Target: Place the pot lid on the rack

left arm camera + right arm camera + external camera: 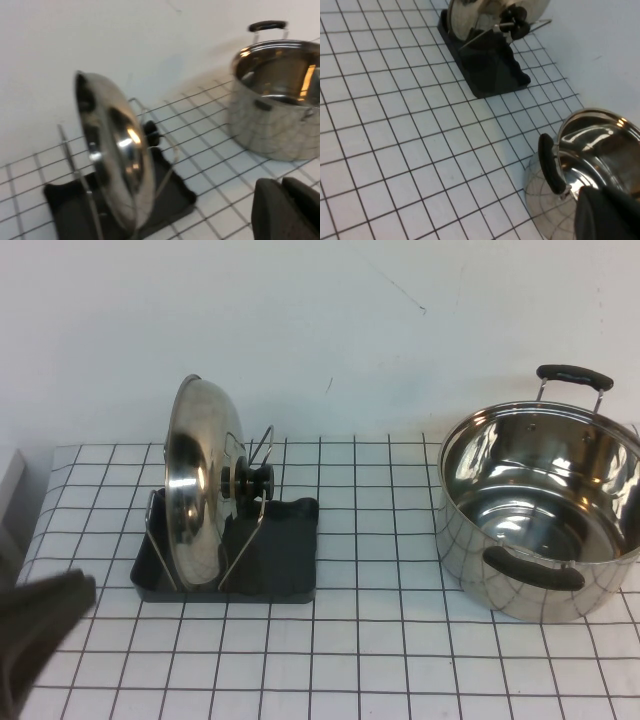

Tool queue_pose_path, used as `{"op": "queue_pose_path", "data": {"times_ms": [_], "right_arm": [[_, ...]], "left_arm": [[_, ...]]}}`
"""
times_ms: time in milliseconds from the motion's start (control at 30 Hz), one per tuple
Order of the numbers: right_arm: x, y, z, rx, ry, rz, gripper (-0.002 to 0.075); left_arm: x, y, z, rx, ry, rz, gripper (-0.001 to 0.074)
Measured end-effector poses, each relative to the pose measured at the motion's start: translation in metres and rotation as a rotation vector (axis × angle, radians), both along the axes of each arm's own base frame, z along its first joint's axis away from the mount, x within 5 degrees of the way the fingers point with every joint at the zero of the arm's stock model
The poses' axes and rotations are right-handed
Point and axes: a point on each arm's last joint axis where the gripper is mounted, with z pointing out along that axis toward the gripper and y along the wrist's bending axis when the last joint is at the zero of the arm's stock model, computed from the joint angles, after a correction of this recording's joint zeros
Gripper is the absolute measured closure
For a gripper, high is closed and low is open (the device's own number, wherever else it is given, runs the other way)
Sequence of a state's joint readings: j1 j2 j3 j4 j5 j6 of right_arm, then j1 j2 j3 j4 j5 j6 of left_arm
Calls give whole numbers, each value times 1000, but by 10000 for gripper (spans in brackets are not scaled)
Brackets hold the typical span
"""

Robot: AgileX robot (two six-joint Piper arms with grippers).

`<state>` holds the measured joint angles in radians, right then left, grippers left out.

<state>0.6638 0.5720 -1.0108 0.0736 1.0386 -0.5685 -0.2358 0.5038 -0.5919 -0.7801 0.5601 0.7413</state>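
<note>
The pot lid (200,490) stands on edge in the rack (290,575), leaning between its wire loops, with its black knob (255,483) facing the pot. The left wrist view shows the same lid (117,155) upright on the dark tray of the rack (170,200). My left gripper (70,595) is raised over the table's front left, apart from the rack, shut with nothing in it; its fingers (270,205) press together. My right gripper (605,200) is out of the high view; in its wrist view it hangs shut beside the pot, holding nothing.
A large steel pot (540,510) with black handles stands uncovered at the right, on the white gridded table (380,640). A white wall rises right behind the table. A grey object (8,490) sits at the far left edge.
</note>
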Motion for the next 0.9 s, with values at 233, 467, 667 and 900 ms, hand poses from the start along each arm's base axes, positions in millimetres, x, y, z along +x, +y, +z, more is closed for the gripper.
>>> {"op": "queue_pose_path", "data": {"times_ms": [233, 467, 667, 900], "right_arm": [[-26, -16, -47, 105, -61, 14, 727], [-32, -21, -106, 217, -139, 0, 727], [-30, -20, -140, 215, -126, -9, 727], [-31, -15, -150, 251, -58, 6, 727]], "left_arm": [[-37, 0, -16, -66, -141, -108, 737], [-49, 2, -27, -74, -188, -123, 737], [-49, 1, -28, -97, -183, -129, 737], [-50, 1, -27, -97, -184, -129, 737]]}}
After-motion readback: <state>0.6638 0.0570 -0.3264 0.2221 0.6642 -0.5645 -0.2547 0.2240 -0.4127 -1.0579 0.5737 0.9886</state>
